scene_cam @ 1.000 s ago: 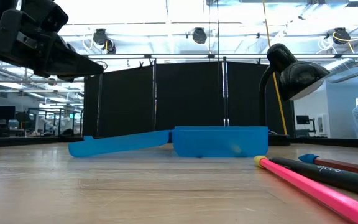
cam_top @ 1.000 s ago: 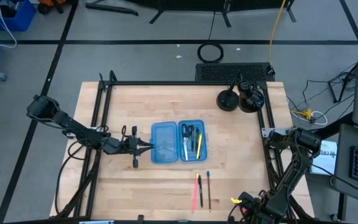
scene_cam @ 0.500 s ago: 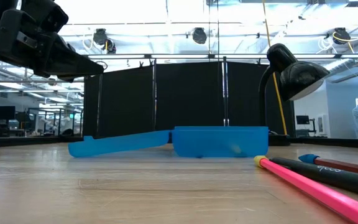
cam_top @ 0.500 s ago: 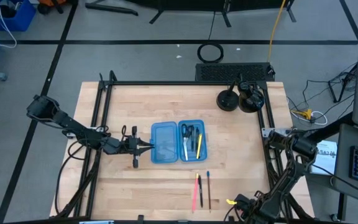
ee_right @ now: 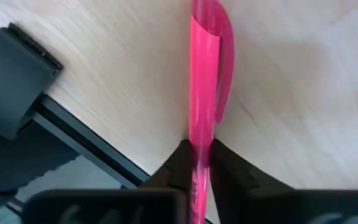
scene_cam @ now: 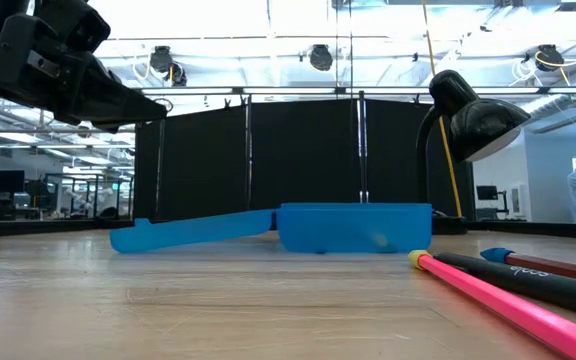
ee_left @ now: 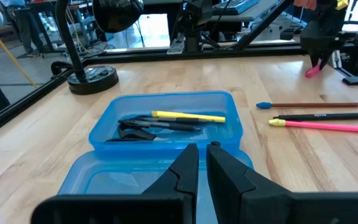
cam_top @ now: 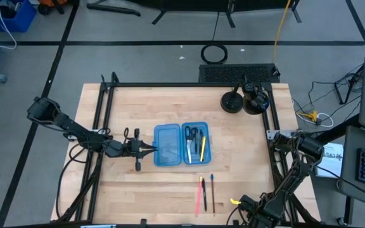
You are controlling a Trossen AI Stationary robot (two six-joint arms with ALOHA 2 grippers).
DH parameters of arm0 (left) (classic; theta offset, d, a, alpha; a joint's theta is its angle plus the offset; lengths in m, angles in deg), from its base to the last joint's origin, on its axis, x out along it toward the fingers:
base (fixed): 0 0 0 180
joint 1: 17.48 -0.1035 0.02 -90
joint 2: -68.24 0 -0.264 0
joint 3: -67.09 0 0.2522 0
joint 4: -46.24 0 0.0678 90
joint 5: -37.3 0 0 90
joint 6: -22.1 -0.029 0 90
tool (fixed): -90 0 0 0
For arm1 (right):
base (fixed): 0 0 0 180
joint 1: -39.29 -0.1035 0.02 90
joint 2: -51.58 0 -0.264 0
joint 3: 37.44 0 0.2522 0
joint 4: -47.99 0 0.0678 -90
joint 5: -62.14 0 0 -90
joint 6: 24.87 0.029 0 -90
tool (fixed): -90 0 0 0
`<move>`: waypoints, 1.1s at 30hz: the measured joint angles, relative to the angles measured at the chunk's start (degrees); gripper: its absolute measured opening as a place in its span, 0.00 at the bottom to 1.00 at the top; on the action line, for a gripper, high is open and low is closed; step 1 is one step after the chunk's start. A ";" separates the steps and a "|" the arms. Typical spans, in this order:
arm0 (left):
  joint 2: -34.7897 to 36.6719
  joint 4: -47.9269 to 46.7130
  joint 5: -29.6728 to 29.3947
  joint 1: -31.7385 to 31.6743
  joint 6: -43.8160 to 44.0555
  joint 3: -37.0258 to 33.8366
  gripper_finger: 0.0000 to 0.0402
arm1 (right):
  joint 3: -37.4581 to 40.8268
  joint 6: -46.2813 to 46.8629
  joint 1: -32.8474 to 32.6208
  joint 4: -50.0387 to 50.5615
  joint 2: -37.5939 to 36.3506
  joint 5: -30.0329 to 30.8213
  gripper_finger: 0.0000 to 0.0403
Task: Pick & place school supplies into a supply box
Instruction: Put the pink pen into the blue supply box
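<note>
The supply box (cam_top: pixel 181 144) lies open mid-table, its lid half (ee_left: pixel 135 180) flat at the left. Its tray half (ee_left: pixel 166 121) holds black scissors and a yellow pen (ee_left: pixel 188 116). On the wood nearer the front edge lie a pink pen (cam_top: pixel 199 193), a black pen (cam_top: pixel 204 195) and a blue-tipped pencil (cam_top: pixel 212 192). My left gripper (cam_top: pixel 151 149) is shut, with nothing in it, and hovers above the lid's left edge. My right gripper (cam_top: pixel 236 204), at the table's near edge right of the pens, is shut on another pink pen (ee_right: pixel 202 93). My right gripper pinches the pink pen's barrel (ee_right: pixel 199 146) between its two fingers, on the stretch behind the clip. The pen runs forward past the fingertips, along the fingers rather than across them. From the left wrist view its pink end (ee_left: pixel 312 70) shows below the gripper; whether it rests on the wood, I cannot tell.
One black lamp stands at the far right corner. A black metal frame (cam_top: pixel 100 126) runs along the table's sides. Bare wood lies between the box and the near edge, left of the pens.
My right arm has lowered its gripper to the table by the near edge. The box, the loose pens and my left gripper have stayed where they were.
</note>
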 joint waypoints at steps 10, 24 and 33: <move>0.00 -1.63 0.01 0.01 0.27 0.00 0.09 | 0.61 -2.72 1.47 3.15 -4.85 5.63 0.07; 0.00 -1.59 0.02 -0.01 0.46 0.00 0.09 | 0.81 -1.27 2.78 5.48 -12.57 18.61 0.05; 0.00 -1.59 0.02 0.00 0.46 0.00 0.09 | 0.72 -1.88 3.24 5.32 -17.59 23.23 0.05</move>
